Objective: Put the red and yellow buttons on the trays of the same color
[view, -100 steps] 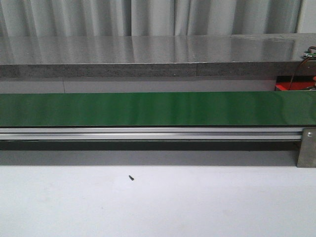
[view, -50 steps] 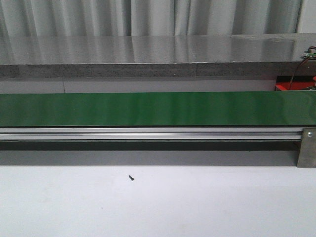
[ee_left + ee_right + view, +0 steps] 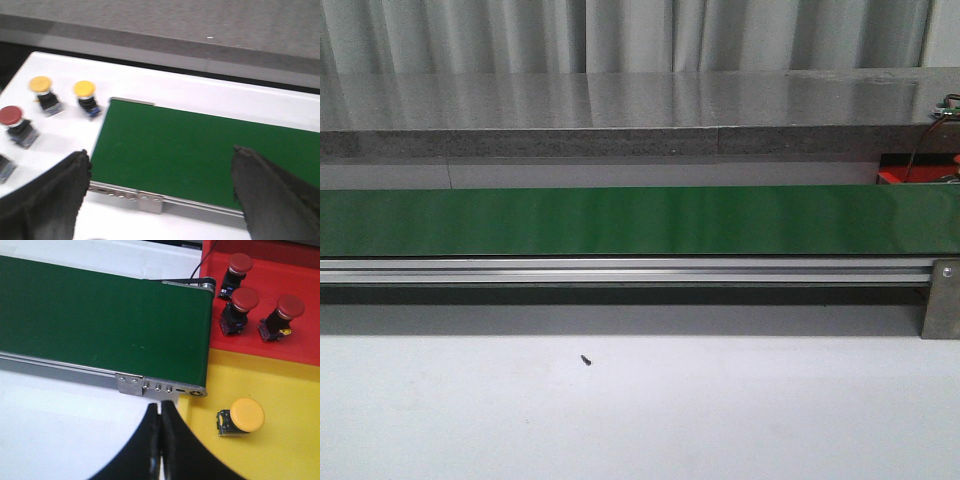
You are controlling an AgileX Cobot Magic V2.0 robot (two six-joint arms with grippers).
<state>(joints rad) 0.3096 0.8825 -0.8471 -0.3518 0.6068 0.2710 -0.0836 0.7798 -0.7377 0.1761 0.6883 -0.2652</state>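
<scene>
In the left wrist view two yellow buttons [image 3: 41,85] [image 3: 84,89] and a red button [image 3: 11,116] stand on the white table beside the end of the green belt [image 3: 200,150]. My left gripper [image 3: 161,160] is open and empty above the belt's end. In the right wrist view three red buttons [image 3: 240,262] [image 3: 245,299] [image 3: 290,306] stand on the red tray [image 3: 300,347]. One yellow button [image 3: 246,415] lies on the yellow tray [image 3: 280,390]. My right gripper [image 3: 160,408] is shut and empty, near the belt's end bracket. Neither gripper shows in the front view.
The green conveyor belt [image 3: 640,220] with its aluminium rail [image 3: 620,270] crosses the front view. A small dark screw [image 3: 586,359] lies on the white table. A grey ledge [image 3: 620,140] runs behind the belt. Part of a dark button body [image 3: 4,167] shows at the left wrist view's edge.
</scene>
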